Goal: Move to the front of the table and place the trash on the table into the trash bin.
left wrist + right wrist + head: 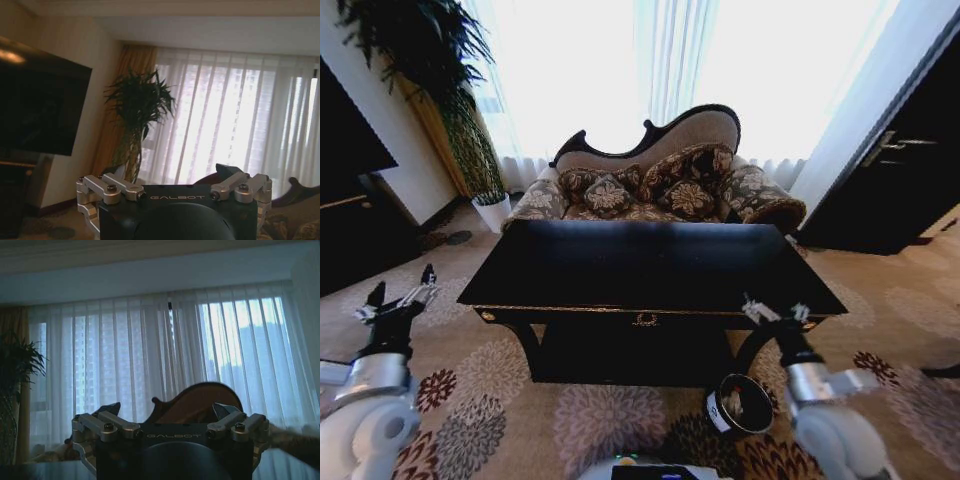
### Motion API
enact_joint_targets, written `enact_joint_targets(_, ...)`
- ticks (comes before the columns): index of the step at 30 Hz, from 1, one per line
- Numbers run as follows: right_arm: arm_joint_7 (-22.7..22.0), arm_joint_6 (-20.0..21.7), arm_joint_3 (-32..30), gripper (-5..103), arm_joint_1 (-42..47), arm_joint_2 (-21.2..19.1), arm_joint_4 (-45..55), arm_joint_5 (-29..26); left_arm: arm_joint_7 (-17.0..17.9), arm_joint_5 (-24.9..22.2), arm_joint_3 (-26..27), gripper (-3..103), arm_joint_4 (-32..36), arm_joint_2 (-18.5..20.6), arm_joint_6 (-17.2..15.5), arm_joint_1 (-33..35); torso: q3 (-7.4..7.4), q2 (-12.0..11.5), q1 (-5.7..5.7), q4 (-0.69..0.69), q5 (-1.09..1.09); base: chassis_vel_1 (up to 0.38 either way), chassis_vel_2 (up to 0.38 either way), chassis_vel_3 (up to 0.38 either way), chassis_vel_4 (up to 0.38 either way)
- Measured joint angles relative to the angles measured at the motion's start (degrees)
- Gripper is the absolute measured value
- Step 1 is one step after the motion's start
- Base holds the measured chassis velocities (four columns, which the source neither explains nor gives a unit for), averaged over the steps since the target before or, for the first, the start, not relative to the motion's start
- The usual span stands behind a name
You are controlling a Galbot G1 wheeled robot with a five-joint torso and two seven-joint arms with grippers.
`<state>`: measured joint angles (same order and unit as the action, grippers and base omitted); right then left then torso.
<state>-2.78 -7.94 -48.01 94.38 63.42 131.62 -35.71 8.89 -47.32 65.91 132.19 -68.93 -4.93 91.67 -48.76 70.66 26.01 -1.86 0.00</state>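
The glossy black table (650,265) with gold trim and a gold emblem on its apron stands straight ahead, close to me. No trash is in view on its dark top. The small black trash bin (740,403) with a white label sits on the carpet at the table's front right, standing upright with its mouth up. My left gripper (398,298) is raised and open left of the table, nothing between its fingers. My right gripper (775,312) is open at the table's front right corner, well above the table top. Both wrist views show open fingers (230,174) (226,411) pointing at the curtains.
A patterned sofa (660,180) stands right behind the table. A tall plant in a white pot (492,210) is at the back left, a dark cabinet (350,230) at the left, a dark door (900,160) at the right. Floral carpet (520,410) lies around the table.
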Motion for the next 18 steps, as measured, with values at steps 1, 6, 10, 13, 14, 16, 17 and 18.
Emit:
enact_joint_targets(1,0.1,-0.2,-0.9,100,-0.6,-0.9,0.0,0.2,-0.1,-0.2,0.3,100,0.6,0.4,-0.1,0.2,0.00,0.0,0.00,0.00,0.00,0.000,0.000,0.000,0.000)
enact_joint_targets(6,0.8,-0.8,-2.7,100,-2.1,-2.9,-0.8,2.6,-0.2,-0.1,0.4,100,1.9,0.4,-0.3,0.7,0.00,0.0,-0.01,0.00,0.00,0.000,0.000,0.000,0.000)
enact_joint_targets(10,2.7,-1.7,-4.4,100,-2.8,-4.4,-2.1,4.8,-0.2,0.2,0.0,100,2.6,-0.4,-0.3,0.9,0.00,0.0,0.00,0.00,0.00,0.000,0.000,0.000,0.000)
enact_joint_targets(13,3.3,-2.0,-4.7,100,-2.8,-4.7,-2.3,5.0,-0.2,0.2,0.0,100,2.8,-0.5,-0.3,1.0,0.00,0.0,0.00,0.00,-0.01,0.000,0.000,0.000,0.000)
enact_joint_targets(14,3.9,-2.2,-5.0,100,-2.7,-5.1,-2.3,4.9,-0.2,0.2,0.0,100,3.0,-0.7,-0.3,1.1,0.00,0.0,0.00,0.00,0.00,0.000,0.000,0.000,0.000)
enact_joint_targets(16,4.6,-2.2,-5.4,100,-2.6,-5.4,-2.3,4.6,-0.2,0.2,0.3,100,3.1,-0.7,-0.4,1.2,0.00,0.0,0.00,-0.01,0.00,0.000,0.000,0.000,0.000)
enact_joint_targets(17,5.4,-2.4,-5.7,100,-2.7,-5.5,-2.3,5.1,-0.3,0.2,0.4,100,3.1,-0.4,-0.5,1.2,0.00,0.0,-0.01,0.00,-0.01,0.000,0.000,0.000,0.000)
enact_joint_targets(18,6.0,-2.5,-5.9,100,-2.8,-5.5,-2.4,5.7,-0.3,0.3,0.5,100,3.0,-0.1,-0.5,1.2,0.00,0.0,-0.01,0.00,-0.01,0.000,0.000,0.000,0.000)
